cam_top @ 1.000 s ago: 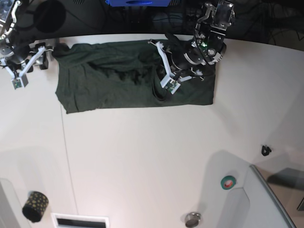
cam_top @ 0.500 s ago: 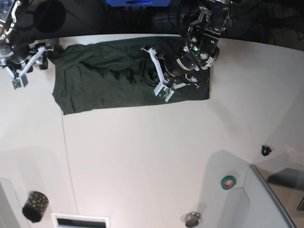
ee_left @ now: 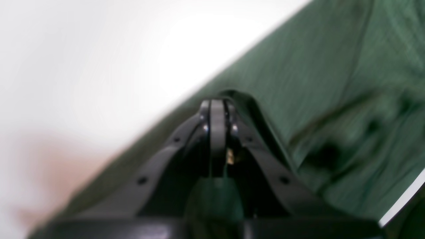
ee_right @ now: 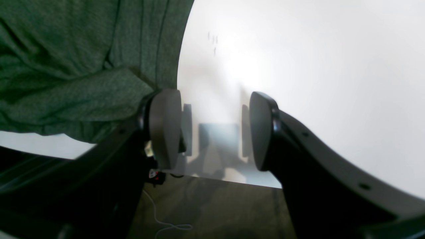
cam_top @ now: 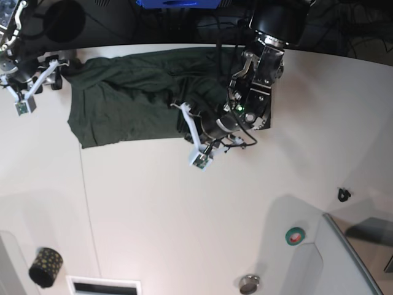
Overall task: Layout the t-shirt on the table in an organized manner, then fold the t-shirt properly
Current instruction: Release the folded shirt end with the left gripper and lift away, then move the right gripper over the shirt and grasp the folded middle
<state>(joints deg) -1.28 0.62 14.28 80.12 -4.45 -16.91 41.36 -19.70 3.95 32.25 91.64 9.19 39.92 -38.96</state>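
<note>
Dark green fabric t-shirt (cam_top: pixel 123 110) is lying at 12 o'clock on white smooth table (cam_top: pixel 166 215). Black left gripper (ee_left: pixel 214 106) is clamping its fold; black right gripper (ee_right: pixel 215 129) is standing apart. Advisable: pulling low, slowly towards 6 o'clock.
</note>
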